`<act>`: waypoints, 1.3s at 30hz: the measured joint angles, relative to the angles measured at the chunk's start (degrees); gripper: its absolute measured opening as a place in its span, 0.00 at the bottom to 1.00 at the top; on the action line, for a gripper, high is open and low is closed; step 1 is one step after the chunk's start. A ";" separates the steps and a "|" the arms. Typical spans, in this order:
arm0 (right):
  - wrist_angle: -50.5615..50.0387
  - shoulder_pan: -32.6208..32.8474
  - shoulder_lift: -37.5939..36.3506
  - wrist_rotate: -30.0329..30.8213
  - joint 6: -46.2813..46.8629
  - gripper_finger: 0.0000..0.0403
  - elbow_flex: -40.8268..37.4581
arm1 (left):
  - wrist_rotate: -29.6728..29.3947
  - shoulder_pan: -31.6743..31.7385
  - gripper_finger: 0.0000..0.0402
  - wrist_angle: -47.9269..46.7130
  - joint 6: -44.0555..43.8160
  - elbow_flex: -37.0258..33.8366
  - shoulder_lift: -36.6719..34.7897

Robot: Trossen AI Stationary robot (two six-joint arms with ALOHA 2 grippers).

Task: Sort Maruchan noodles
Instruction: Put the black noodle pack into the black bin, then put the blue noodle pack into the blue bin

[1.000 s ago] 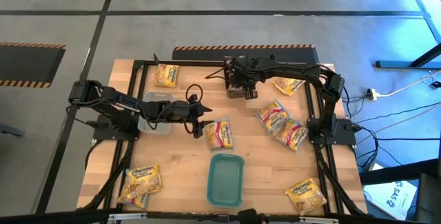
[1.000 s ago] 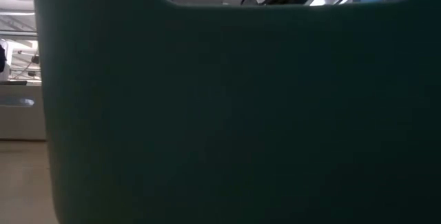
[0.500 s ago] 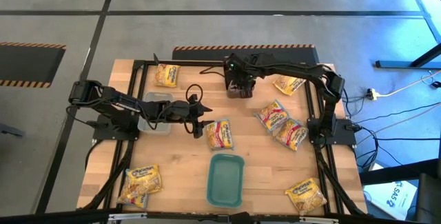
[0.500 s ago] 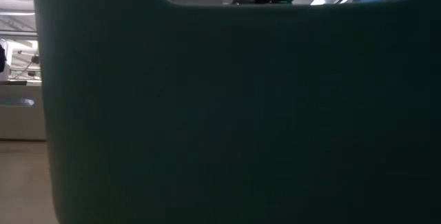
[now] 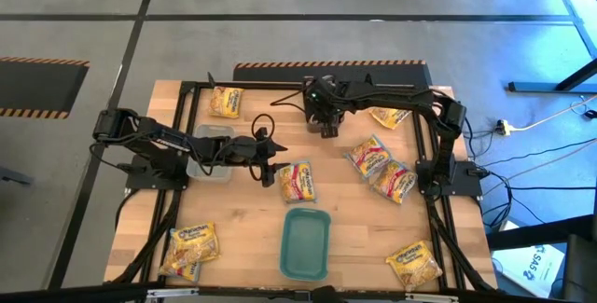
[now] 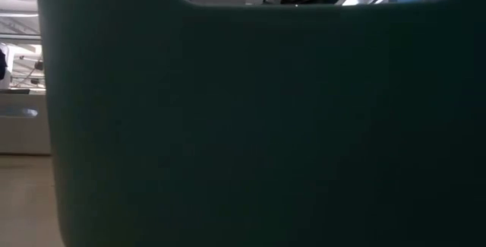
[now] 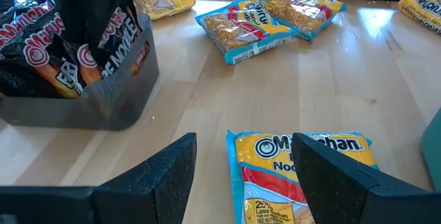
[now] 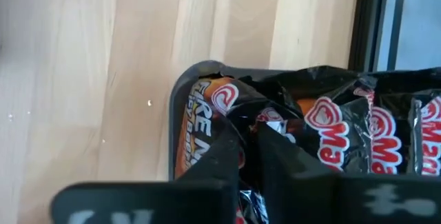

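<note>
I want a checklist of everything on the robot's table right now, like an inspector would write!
Surface: wooden table, bare between the things.
Job's things: yellow packets scattered about; dark packets packed in the far grey tub.
Clutter: teal tray near the front edge; second grey tub by the left arm.
Grippers: left gripper open, held above the table beside a yellow packet; right gripper shut, down among the dark packets.
Cables: black loop at the left arm, wires on the floor.
Surroundings: grey floor with striped tape.
</note>
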 joint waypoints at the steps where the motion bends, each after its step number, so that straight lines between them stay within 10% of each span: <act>1: 0.14 0.02 0.00 0.25 -0.26 0.06 -0.02 | 0.00 0.00 0.58 0.00 0.02 0.00 0.00; 9: -2.41 0.06 0.00 3.02 1.87 0.07 3.17 | 0.00 0.00 0.58 0.00 0.02 0.02 0.00; 21: -16.72 0.43 -0.65 1.58 9.09 0.43 9.68 | 0.00 -0.01 0.58 0.02 0.01 0.01 0.00; 29: -19.96 8.10 -5.98 1.02 16.37 0.47 9.89 | 0.00 -0.26 0.58 -3.19 -3.10 0.04 0.00; 39: 0.25 16.19 -14.69 -2.94 19.00 0.42 -8.53 | -0.14 -2.98 0.58 -4.06 -5.67 0.04 0.00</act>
